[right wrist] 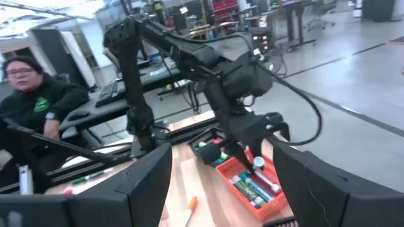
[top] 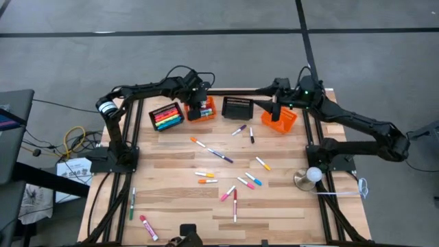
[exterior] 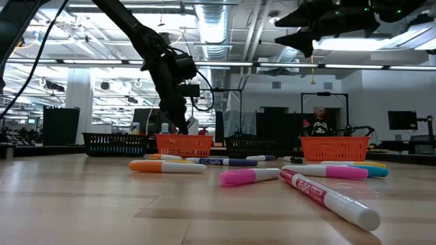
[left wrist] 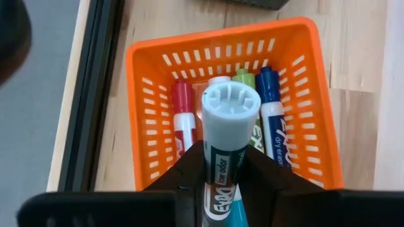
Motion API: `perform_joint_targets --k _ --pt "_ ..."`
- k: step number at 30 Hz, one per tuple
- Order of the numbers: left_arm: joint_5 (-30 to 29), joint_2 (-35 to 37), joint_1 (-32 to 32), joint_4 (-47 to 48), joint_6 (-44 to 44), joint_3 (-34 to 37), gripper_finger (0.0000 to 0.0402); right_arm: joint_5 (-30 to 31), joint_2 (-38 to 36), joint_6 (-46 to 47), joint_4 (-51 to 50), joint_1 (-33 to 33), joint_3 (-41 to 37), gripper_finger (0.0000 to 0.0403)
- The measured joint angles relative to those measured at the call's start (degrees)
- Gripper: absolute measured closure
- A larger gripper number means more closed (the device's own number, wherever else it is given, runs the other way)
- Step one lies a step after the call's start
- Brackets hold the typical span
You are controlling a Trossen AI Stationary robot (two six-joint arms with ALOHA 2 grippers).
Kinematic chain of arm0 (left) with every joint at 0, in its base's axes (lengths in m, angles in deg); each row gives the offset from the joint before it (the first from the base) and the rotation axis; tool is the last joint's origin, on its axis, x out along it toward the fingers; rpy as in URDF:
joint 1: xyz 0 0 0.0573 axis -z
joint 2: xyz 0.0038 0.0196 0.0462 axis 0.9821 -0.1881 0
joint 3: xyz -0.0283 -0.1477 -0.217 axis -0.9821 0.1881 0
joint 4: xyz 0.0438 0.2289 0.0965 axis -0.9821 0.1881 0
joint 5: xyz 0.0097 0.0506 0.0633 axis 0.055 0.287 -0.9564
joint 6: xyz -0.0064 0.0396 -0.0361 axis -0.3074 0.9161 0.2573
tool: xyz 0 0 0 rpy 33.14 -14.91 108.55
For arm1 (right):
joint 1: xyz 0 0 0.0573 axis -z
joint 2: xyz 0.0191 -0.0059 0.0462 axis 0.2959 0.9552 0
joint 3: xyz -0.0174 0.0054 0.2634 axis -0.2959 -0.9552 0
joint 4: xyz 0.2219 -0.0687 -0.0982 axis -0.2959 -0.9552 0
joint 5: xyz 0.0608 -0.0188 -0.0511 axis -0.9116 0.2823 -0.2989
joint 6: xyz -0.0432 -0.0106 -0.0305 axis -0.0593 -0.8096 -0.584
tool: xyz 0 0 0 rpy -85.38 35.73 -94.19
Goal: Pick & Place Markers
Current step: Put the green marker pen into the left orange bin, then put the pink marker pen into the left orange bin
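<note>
Wood-slat table, scanned left to right. Two stray markers are seen near the left front corner: a green-capped one and a red-capped one. At the back left, a black basket is filled with coloured markers. Just beside it stands an orange basket, with the left gripper held directly over it. In the left wrist view the fingers are clenched on a white-barrelled marker, gripped upright above the basket; red-, green- and blue-capped markers are already lying inside.

Mid-table, about a dozen loose markers are scattered, pink, orange, blue and purple caps among them, most of them well apart from the baskets. In the low view the nearest one is a red-capped white marker.

At the back centre-right a second black basket is seen, then a second orange basket. The right gripper is raised near that basket, jaws spread wide, nothing held. A rounded metal object sits near the right arm's base.

A person is visible beyond the table in the right wrist view.
</note>
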Motion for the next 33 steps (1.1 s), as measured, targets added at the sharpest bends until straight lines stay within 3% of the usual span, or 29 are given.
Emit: perform_joint_targets --k 11,18,25,33 --pt "0.0 0.1 0.1 0.4 0.0 0.0 0.032 1.1 -1.8 1.4 -0.2 0.0 -0.6 0.0137" --pt "0.1 0.4 1.1 0.7 1.1 -1.0 0.0334 1.1 -1.7 1.4 -0.2 0.0 -0.6 0.0137" --pt "-0.8 0.4 1.5 0.6 1.5 -1.0 0.0274 1.0 -1.7 1.4 -0.2 0.0 -0.6 0.0137" --pt "-1.6 0.6 1.6 0.6 1.1 -0.9 0.0261 0.9 -1.7 0.8 -0.2 0.0 -0.6 0.0137"
